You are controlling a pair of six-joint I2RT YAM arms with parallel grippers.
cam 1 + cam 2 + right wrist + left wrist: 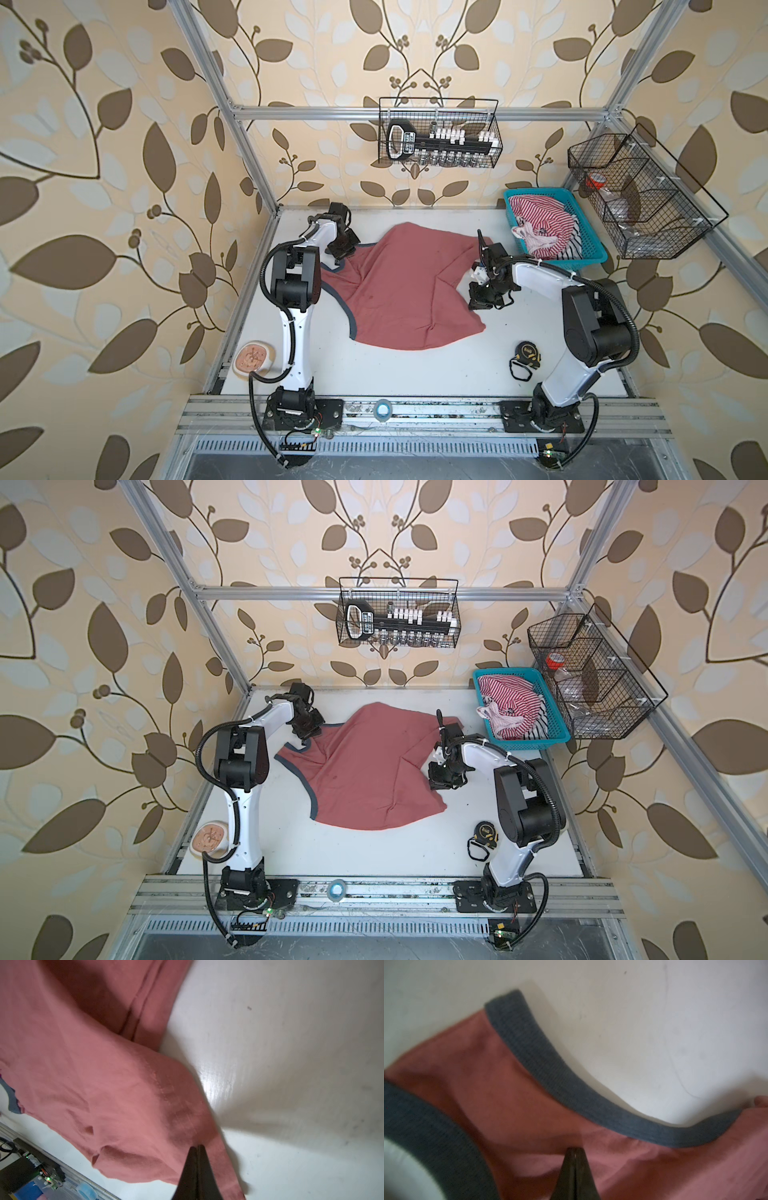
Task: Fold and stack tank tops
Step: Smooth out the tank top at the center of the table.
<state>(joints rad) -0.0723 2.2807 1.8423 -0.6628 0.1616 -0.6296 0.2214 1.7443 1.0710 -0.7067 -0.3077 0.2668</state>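
Observation:
The dusty red tank top [399,291] [365,771] with blue-grey trim lies crumpled in the middle of the white table, back side up. My left gripper [338,255] [305,735] [575,1149] is at its far-left shoulder strap, jaws shut on the red cloth [508,1095] beside the trim [550,1072]. My right gripper [476,301] [434,783] [197,1146] is shut on the shirt's right edge, and the cloth [83,1064] rises in a tent toward the tips. The red-and-white striped tank top [540,220] [511,696] lies bunched in the blue basket [536,192] [507,670].
A black tape measure [528,353] lies near the right arm's base. A tape roll [382,409] sits on the front rail, and a round pink pad [253,357] at the table's left edge. Wire baskets hang on the back rail [438,133] and right rail [640,195].

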